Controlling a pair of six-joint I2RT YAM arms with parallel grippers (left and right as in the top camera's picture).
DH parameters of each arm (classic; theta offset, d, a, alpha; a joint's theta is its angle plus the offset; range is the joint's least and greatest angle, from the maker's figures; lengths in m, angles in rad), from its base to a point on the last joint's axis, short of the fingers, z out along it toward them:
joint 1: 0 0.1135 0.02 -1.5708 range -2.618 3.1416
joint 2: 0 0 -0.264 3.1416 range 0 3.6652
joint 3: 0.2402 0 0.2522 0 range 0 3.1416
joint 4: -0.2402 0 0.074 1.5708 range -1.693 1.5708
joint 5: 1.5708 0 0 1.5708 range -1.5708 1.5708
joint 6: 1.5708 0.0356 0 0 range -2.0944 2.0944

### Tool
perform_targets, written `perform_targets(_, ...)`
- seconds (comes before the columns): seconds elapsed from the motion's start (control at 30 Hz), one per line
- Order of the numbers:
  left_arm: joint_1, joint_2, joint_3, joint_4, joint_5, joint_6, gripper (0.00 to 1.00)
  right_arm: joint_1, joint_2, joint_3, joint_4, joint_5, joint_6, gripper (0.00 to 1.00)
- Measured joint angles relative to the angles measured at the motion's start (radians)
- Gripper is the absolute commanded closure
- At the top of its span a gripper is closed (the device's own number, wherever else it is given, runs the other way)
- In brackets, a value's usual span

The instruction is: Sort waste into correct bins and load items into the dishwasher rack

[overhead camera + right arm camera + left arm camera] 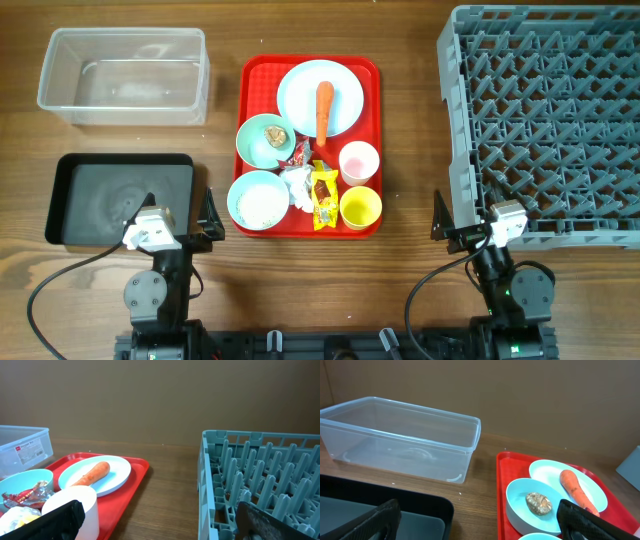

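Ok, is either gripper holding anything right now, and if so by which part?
Nothing is held. The left gripper stands open and empty by the black tray, and the right gripper stands open and empty beside the dishwasher rack.

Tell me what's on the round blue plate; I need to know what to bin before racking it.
Only the orange carrot lies on the plate, across its middle. The patch under the carrot is covered and cannot be seen.

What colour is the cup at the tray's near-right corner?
The cup is yellow; the overhead view shows it best.
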Motion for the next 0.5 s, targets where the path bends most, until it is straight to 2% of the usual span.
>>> perform_targets(0.03, 0.0, 0.0, 0.0, 0.0, 0.0, 0.0, 0.0, 0.0, 0.0, 0.0, 0.0, 0.0, 0.0, 0.0)
perform_targets(0.17, 0.0, 0.0, 0.0, 0.0, 0.0, 0.0, 0.0, 0.001, 0.0, 0.0, 0.023, -0.322, 0.104, 0.0)
perform_targets(0.5, 0.0, 0.0, 0.0, 0.0, 0.0, 0.0, 0.0, 0.001, 0.0, 0.0, 0.023, -0.391, 0.125, 0.0)
